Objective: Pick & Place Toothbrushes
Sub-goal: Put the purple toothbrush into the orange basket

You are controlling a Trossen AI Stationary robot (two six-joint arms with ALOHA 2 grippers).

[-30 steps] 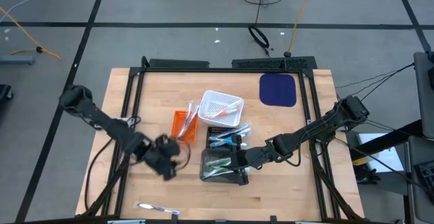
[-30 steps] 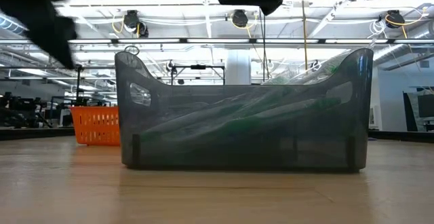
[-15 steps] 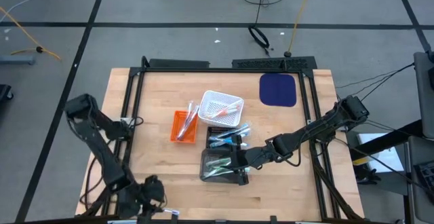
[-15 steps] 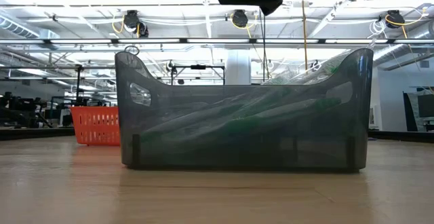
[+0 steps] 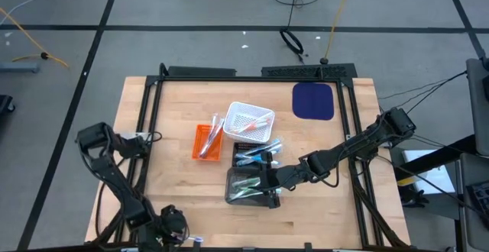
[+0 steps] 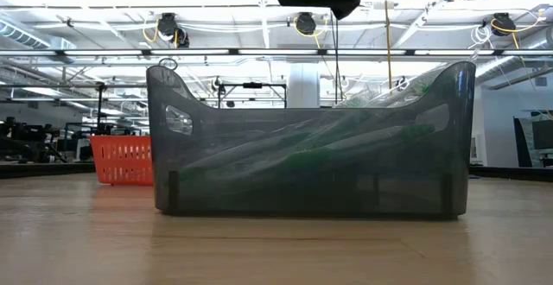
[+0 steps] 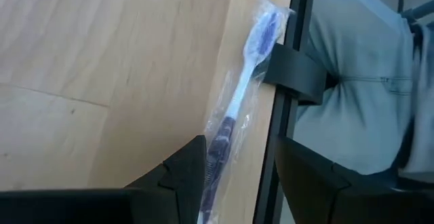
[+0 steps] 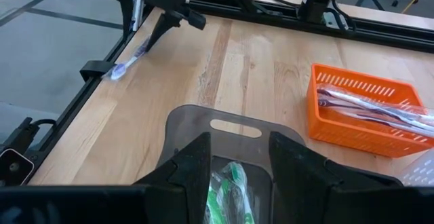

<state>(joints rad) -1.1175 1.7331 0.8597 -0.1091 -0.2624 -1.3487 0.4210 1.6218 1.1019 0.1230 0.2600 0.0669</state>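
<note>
One wrapped purple toothbrush point(image 7: 239, 105) lies along the table's point(image 5: 321, 214) front edge, beside the black frame rail point(image 7: 288, 81). The left gripper point(image 7: 234, 166) stands over its handle, fingers spread to either side and not closed on it. The right gripper point(image 8: 237, 159) hovers open above the grey bin point(image 5: 248, 185), which holds green toothbrushes point(image 8: 230, 183). More toothbrushes point(image 8: 380, 110) lie in the orange basket point(image 5: 205, 141).

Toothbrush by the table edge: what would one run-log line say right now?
left tool: open, astride wrapped toothbrush at table edge | right tool: open above grey bin
</note>
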